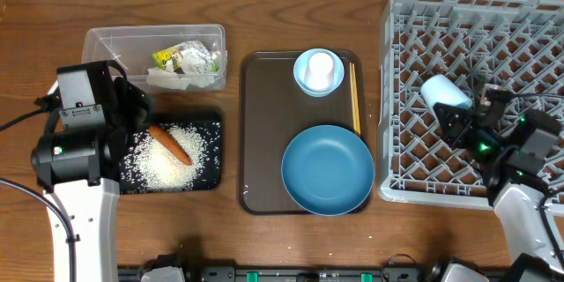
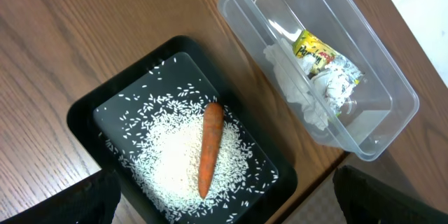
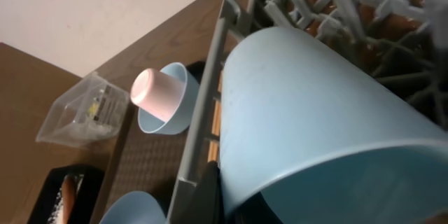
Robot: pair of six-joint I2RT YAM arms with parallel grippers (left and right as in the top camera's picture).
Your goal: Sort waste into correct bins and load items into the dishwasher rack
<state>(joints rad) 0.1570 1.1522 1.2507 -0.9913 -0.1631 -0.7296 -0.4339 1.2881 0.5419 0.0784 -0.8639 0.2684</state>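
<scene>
My right gripper (image 1: 456,121) is shut on the rim of the pale-blue cup (image 1: 443,92), which is tilted over the pegs of the grey dishwasher rack (image 1: 476,13). In the right wrist view the cup (image 3: 308,105) fills much of the right half of the frame and one finger (image 3: 213,192) presses its outer wall. My left gripper (image 2: 224,206) is open and empty above the black tray (image 2: 84,115), which holds rice (image 2: 171,157) and the carrot (image 2: 208,147). The clear tub (image 1: 106,40) holds the tissue (image 1: 172,77) and the wrapper (image 1: 185,55). The white cup (image 1: 321,69) sits in the small light-blue bowl (image 1: 304,81).
A brown serving tray (image 1: 264,132) in the middle carries the small bowl, the large dark-blue bowl (image 1: 327,169) and the chopsticks (image 1: 355,97) along its right edge. The rack's left wall stands just right of that tray.
</scene>
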